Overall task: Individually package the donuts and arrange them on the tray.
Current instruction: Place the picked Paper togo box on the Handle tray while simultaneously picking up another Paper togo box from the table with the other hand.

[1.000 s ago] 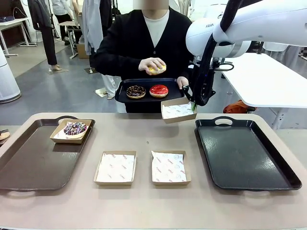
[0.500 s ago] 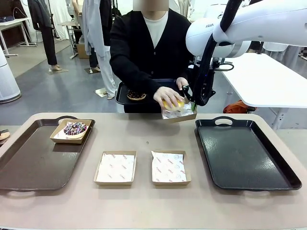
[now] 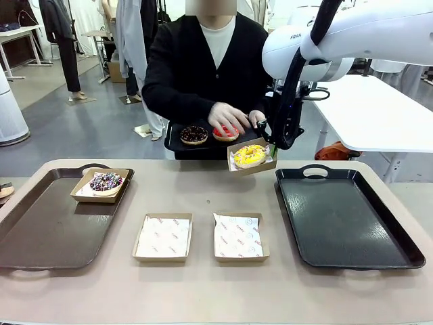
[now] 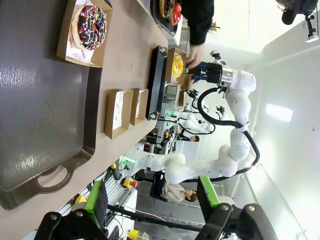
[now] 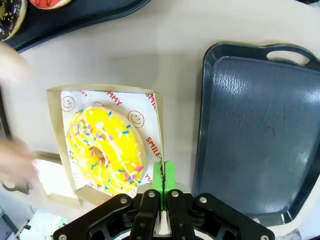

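Observation:
My right gripper (image 3: 272,150) is shut on the wall of a paper-lined cardboard box (image 3: 238,166), holding it above the table's far edge. The yellow-glazed donut (image 3: 249,154) lies in that box (image 5: 155,120), and the wrist view shows the green pads (image 5: 167,172) pinching the rim beside the donut (image 5: 105,150). The person holds a small black tray (image 3: 177,143) with the dark chocolate donut (image 3: 194,134) and the red-glazed donut (image 3: 225,133), one hand moving near the red one. The sprinkled donut (image 3: 106,181) sits boxed on the left tray (image 3: 40,233). My left gripper (image 4: 152,197) is open off to the side of that tray (image 4: 45,125).
Two paper-lined boxes (image 3: 163,237) (image 3: 238,236) with nothing in them lie side by side at the table's middle. A black tray (image 3: 345,217) with handles lies bare on the right, just beside the held box.
The person lowered the yellow donut into the box my right gripper holds, then moved the hand back toward the small tray. My right arm stayed still.

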`<action>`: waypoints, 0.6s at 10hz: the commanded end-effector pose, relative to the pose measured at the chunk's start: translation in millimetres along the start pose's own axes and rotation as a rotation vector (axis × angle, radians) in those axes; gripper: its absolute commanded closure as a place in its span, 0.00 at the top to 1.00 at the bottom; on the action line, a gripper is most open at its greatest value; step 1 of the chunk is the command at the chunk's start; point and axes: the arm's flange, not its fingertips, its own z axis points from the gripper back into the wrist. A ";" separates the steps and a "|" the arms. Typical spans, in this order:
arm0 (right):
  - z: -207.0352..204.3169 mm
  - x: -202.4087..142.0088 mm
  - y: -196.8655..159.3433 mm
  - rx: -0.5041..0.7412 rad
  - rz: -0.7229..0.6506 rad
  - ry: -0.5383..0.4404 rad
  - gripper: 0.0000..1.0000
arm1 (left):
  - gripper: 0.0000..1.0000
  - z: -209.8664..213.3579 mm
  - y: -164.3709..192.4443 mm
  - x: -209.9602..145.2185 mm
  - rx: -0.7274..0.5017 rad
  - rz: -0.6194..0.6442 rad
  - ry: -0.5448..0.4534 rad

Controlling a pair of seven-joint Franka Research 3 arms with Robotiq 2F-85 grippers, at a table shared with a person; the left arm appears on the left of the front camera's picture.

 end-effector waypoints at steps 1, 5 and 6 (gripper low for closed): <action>0.9 -0.2 -0.9 0.001 -0.003 -0.001 0.00 | 0.94 0.5 -3.4 -1.9 -0.003 -0.013 0.001; 0.9 -0.2 -0.9 0.001 -0.003 -0.001 0.00 | 0.94 0.5 -3.4 -1.9 -0.003 -0.013 0.001; 0.9 -0.2 -0.9 0.001 -0.003 -0.001 0.00 | 0.94 0.5 -3.4 -1.9 -0.003 -0.013 0.001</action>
